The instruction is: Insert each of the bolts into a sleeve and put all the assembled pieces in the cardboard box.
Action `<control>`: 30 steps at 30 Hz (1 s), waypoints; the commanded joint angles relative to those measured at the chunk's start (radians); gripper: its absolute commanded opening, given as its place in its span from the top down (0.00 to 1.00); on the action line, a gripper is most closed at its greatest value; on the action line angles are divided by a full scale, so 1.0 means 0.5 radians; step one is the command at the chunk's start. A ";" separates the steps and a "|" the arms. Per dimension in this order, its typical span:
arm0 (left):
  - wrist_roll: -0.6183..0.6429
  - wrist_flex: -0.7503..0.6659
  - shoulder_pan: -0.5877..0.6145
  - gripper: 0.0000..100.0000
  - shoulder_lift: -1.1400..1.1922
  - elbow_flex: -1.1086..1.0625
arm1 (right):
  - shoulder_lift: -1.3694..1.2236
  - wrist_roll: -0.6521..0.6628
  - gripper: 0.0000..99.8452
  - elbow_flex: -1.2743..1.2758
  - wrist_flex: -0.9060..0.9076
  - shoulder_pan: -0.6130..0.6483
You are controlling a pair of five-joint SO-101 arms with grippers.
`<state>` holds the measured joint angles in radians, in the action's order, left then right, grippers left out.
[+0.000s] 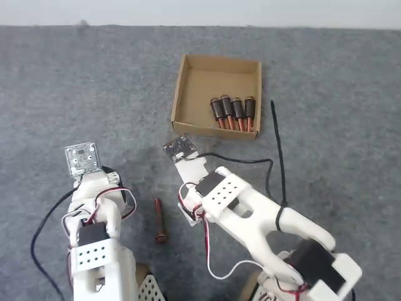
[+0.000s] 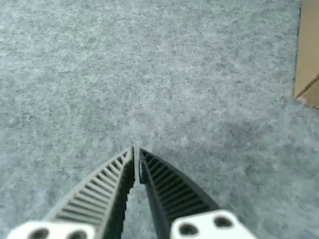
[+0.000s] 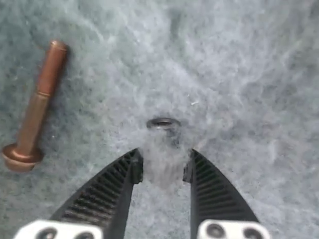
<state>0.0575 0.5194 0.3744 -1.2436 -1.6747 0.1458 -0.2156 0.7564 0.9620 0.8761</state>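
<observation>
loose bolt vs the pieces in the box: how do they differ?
The loose bolt lies on the carpet; the four boxed pieces lie side by side in the cardboard box. The loose bolt has no sleeve; each boxed piece wears a dark one. Shared: coppery shafts.

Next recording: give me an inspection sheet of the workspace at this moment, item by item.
Surface: grey carpet, flat.
Job's things: cardboard box holds four assembled pieces side by side; one bare bolt lies loose on the carpet; one sleeve stands just beyond the right end effector tips.
Clutter: nothing seen.
End effectors: left end effector shut, over bare carpet; right end effector open.
Cables: black cable lies on the carpet beside the box; thin servo wires loop loose.
Surroundings: pale wall strip behind the carpet.
</observation>
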 commanded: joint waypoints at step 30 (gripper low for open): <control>-0.009 -0.049 0.003 0.99 -0.028 0.020 | 0.155 0.034 0.99 -0.037 0.014 -0.290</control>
<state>0.0575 0.5194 0.3744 -1.2436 -1.6747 0.1197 -0.2156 0.7564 0.9390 0.7871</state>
